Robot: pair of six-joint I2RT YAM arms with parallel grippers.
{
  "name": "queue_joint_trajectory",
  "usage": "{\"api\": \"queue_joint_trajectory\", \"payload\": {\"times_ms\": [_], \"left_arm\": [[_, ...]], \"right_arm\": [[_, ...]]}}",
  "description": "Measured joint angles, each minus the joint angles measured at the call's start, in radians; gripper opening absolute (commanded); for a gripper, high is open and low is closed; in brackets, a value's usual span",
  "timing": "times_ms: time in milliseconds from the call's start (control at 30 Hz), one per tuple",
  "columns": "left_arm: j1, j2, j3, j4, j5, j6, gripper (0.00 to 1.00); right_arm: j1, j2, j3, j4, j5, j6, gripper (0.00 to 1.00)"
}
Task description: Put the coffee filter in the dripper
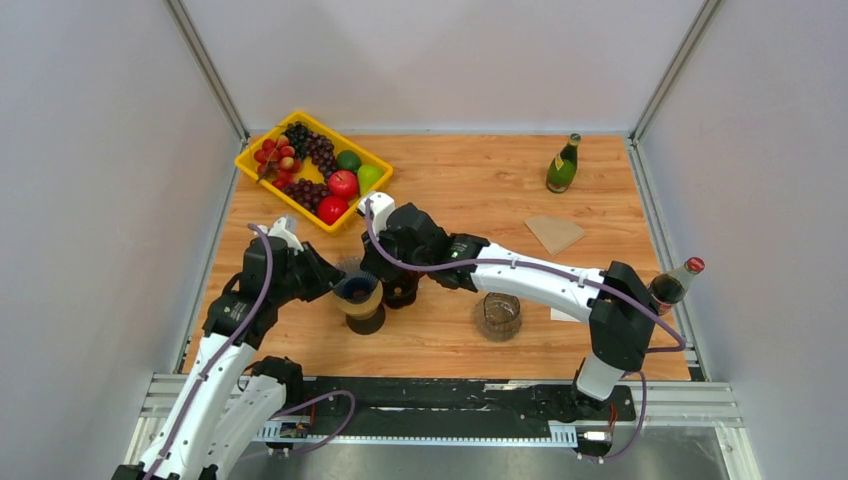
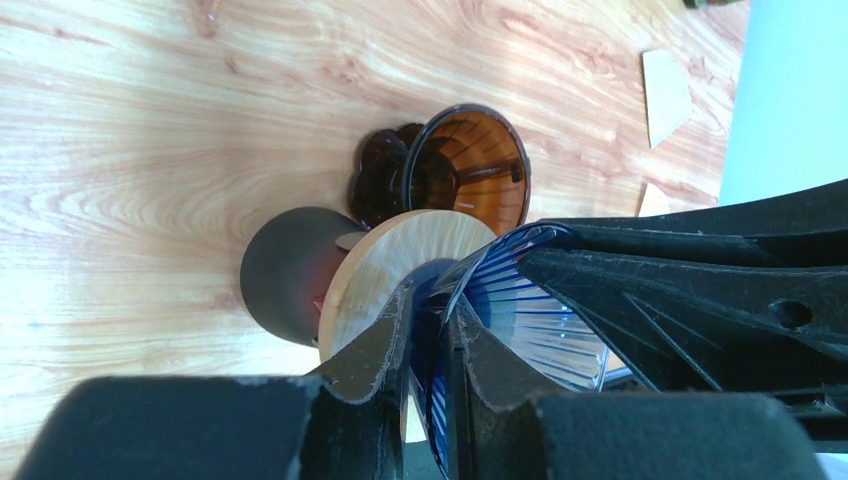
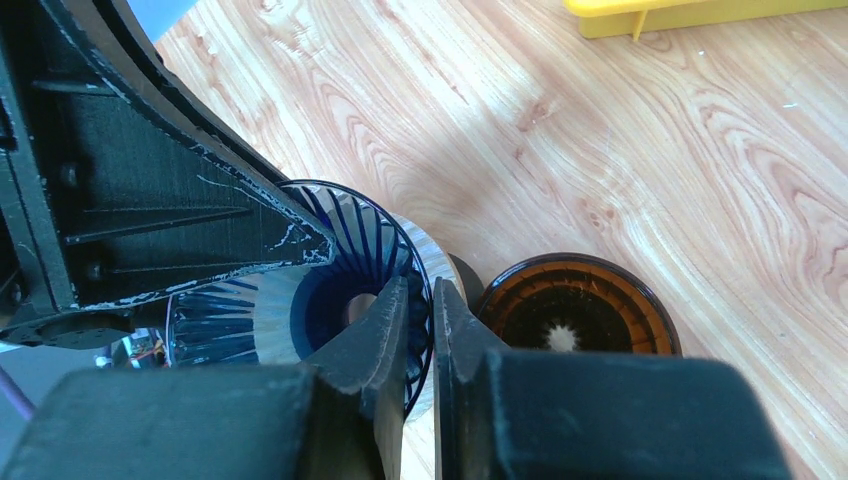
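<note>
A blue ribbed dripper (image 1: 356, 290) sits on a wooden collar and a black base (image 1: 365, 322) at the table's middle left. My left gripper (image 1: 338, 283) is shut on its left rim, with the rim pinched between the fingers in the left wrist view (image 2: 430, 300). My right gripper (image 1: 383, 278) is shut on its right rim, as the right wrist view (image 3: 420, 290) shows. The dripper's inside (image 3: 340, 300) holds no paper. The brown paper coffee filter (image 1: 555, 232) lies flat on the table at the far right, apart from both grippers; it also shows in the left wrist view (image 2: 665, 95).
A brown dripper (image 3: 575, 310) stands right beside the blue one, under my right arm. Another brown glass piece (image 1: 498, 315) stands to the right. A yellow fruit tray (image 1: 313, 168) is at the back left, a green bottle (image 1: 562, 165) at the back, and a red-capped bottle (image 1: 675, 283) at the right edge.
</note>
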Motion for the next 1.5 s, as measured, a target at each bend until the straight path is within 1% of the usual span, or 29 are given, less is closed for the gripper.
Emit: {"api": "queue_joint_trajectory", "payload": {"times_ms": [233,567,667,733,867,1033,1267,1333,1367,1500], "left_arm": [[-0.036,-0.021,-0.029,0.024,-0.023,-0.040,0.00],[-0.046,-0.045,-0.056,0.047,-0.037,-0.063,0.01],[-0.049,-0.045,-0.047,0.043,-0.043,-0.061,0.04],[-0.049,-0.045,-0.045,0.042,-0.043,-0.058,0.06],[-0.049,-0.044,-0.043,0.046,-0.034,-0.043,0.11],[-0.049,-0.027,-0.027,0.034,-0.024,-0.023,0.24],[-0.049,-0.010,-0.007,0.010,-0.014,-0.006,0.30],[-0.049,-0.008,-0.004,0.004,-0.012,-0.002,0.33],[-0.049,-0.007,-0.002,0.000,-0.013,0.001,0.34],[-0.048,-0.006,0.000,-0.010,-0.014,0.005,0.39]], "right_arm": [[0.023,-0.042,-0.090,0.105,0.059,-0.033,0.00],[0.039,-0.046,-0.101,0.126,0.101,-0.052,0.00],[0.039,-0.047,-0.100,0.125,0.101,-0.052,0.01],[0.040,-0.047,-0.097,0.122,0.101,-0.052,0.05],[0.040,-0.047,-0.084,0.101,0.101,-0.052,0.09],[0.040,-0.045,-0.059,0.056,0.100,-0.051,0.14],[0.044,-0.041,-0.031,-0.004,0.089,-0.047,0.20],[0.047,-0.039,-0.022,-0.021,0.084,-0.045,0.22],[0.048,-0.037,-0.017,-0.029,0.082,-0.045,0.25],[0.053,-0.027,0.001,-0.062,0.067,-0.039,0.28]]}}
